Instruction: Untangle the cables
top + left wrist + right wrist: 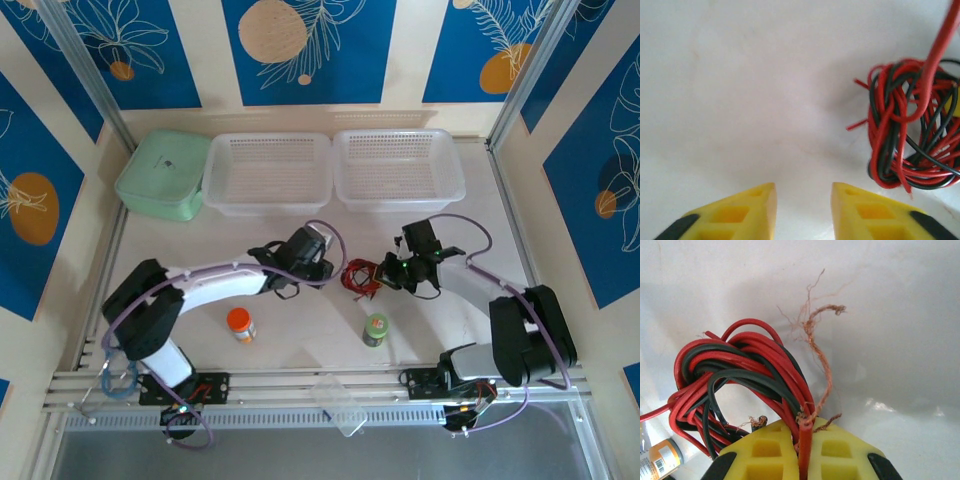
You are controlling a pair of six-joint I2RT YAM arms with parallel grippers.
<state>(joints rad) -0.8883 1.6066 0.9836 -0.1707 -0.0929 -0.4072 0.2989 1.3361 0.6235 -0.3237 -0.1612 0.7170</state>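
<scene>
The cables [360,275] are a tangled bundle of thin red and black wires lying mid-table between the two arms. My left gripper [333,268] hovers just left of the bundle. In the left wrist view its yellow fingers [804,200] stand apart with bare table between them, and the cables [910,130] lie ahead to the right. My right gripper [805,437] is shut on a red cable at the bundle's edge. The looped cables [740,370] spread out to its left. Frayed copper strands [815,340] stick up from the cable ends.
Two white baskets [268,170] [398,165] and a green lidded box [165,175] line the back. An orange-capped bottle [240,323] and a green-capped bottle [376,328] stand in front of the cables. A clear plastic piece [340,402] lies at the near rail.
</scene>
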